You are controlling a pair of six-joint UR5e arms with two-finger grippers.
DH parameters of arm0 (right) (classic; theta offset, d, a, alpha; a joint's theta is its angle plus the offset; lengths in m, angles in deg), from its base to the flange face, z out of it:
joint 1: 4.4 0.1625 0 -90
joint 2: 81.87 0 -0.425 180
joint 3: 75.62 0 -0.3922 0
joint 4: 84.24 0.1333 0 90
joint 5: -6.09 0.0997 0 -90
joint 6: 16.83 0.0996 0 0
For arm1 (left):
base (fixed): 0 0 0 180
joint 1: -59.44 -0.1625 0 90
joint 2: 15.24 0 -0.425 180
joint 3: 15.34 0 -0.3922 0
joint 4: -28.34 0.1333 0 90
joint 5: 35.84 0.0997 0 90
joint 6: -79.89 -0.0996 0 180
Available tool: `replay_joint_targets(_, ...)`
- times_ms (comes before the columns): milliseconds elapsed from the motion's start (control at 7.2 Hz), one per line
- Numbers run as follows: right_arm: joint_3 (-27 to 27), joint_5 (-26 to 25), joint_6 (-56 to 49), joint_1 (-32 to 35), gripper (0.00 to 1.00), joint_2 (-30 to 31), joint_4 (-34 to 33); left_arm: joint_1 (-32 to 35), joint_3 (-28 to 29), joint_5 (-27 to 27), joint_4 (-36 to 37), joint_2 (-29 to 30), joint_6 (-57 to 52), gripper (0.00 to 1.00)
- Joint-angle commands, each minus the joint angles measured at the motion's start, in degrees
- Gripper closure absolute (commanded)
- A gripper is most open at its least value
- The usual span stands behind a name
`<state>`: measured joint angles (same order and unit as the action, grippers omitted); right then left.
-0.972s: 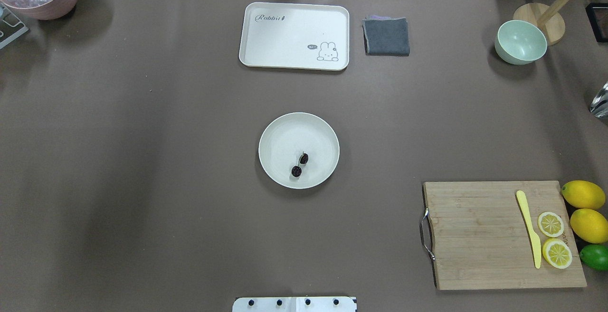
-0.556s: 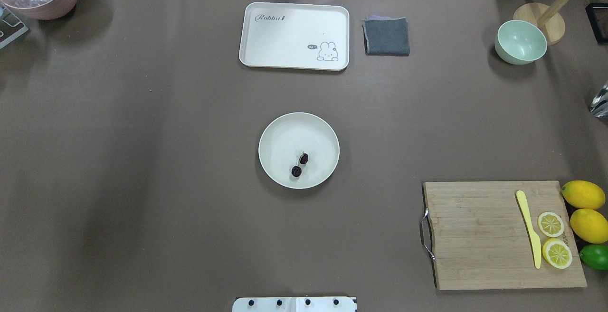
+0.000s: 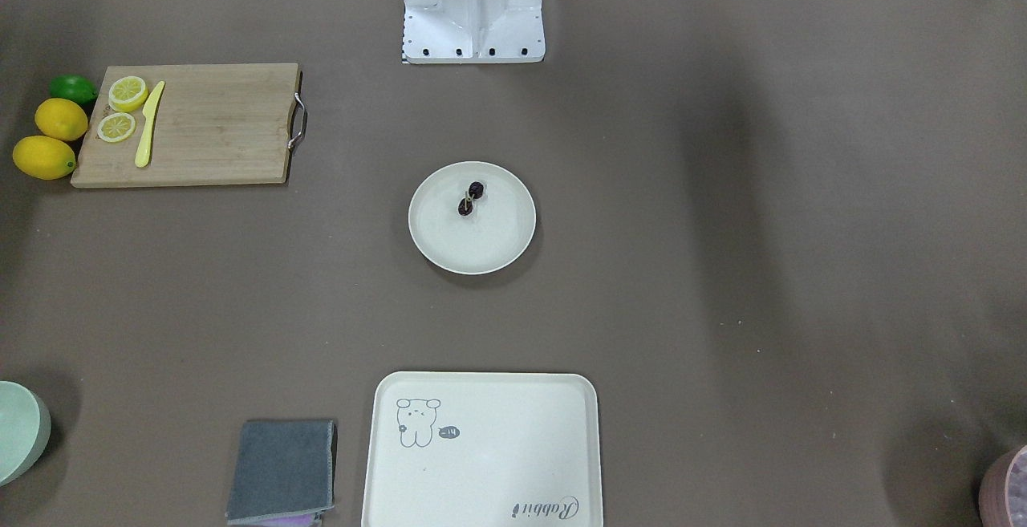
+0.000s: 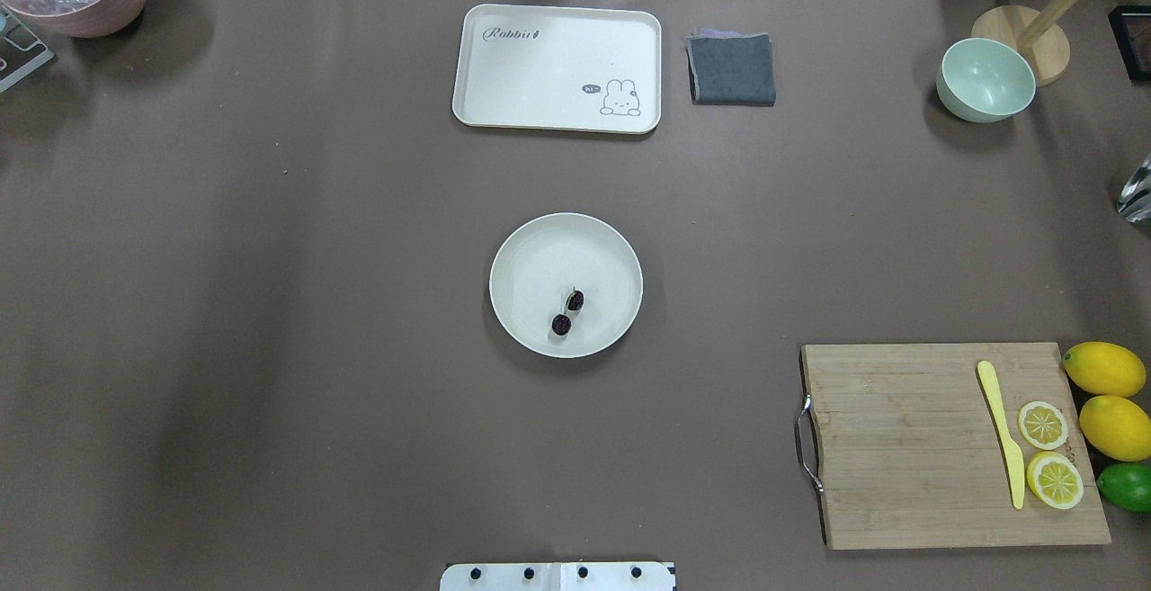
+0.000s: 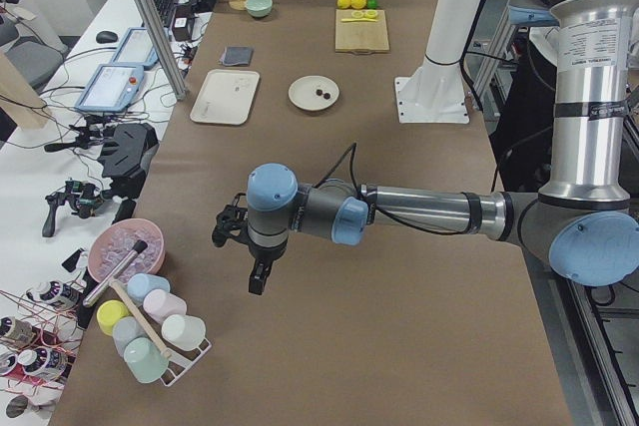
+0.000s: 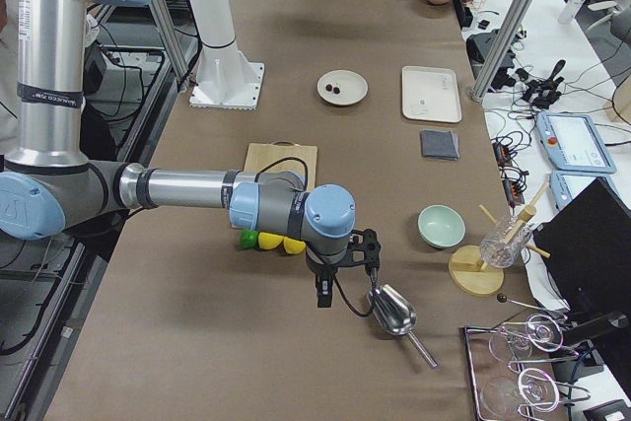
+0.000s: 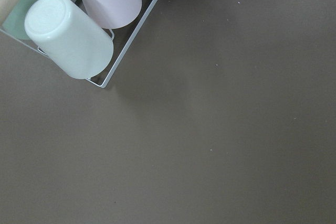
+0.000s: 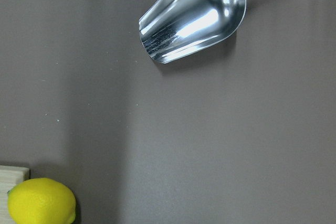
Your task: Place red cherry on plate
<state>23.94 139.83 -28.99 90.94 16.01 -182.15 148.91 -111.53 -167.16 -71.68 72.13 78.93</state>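
1. Inside the round shallow cream-white plate (image 4: 539, 254), within the rim on the half nearer the robot's base: the red cherry (image 4: 567, 312), a pair of tiny dark maroon round fruits joined by thin brownish stems.
2. At the middle of the brown-covered table (image 4: 270, 303), the plate; beyond it, a rectangular cream tray with a rabbit drawing (image 4: 539, 69), just beside a folded grey cloth (image 4: 731, 69).
3. Over bare table at the robot's left end, well apart from the plate: the left gripper (image 5: 258, 281), hanging fingers-down near a wire rack of pastel cups (image 7: 68, 35). Jaw opening impossible to tell from the side view alone; holding nothing.
4. At the opposite end, the right gripper (image 6: 320, 295), hanging fingers-down near a shiny metal scoop (image 8: 194, 17) and whole yellow lemons (image 8: 39, 200) beside a wooden cutting board (image 4: 899, 447). Likewise impossible to tell how far open, and holding nothing.
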Motion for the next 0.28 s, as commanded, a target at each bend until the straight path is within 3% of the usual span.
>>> replay_joint_targets(0, -0.1, 0.0, -0.1, 0.2, 0.00, 0.0, 0.0, 0.1, 0.0, 0.0, 0.0, 0.0, 0.0, 0.02)
replay_joint_targets(139, -0.1, 0.0, 0.0, 0.4, 0.00, 0.0, 0.0, 0.1, 0.0, 0.0, 0.0, 0.0, 0.0, 0.02)
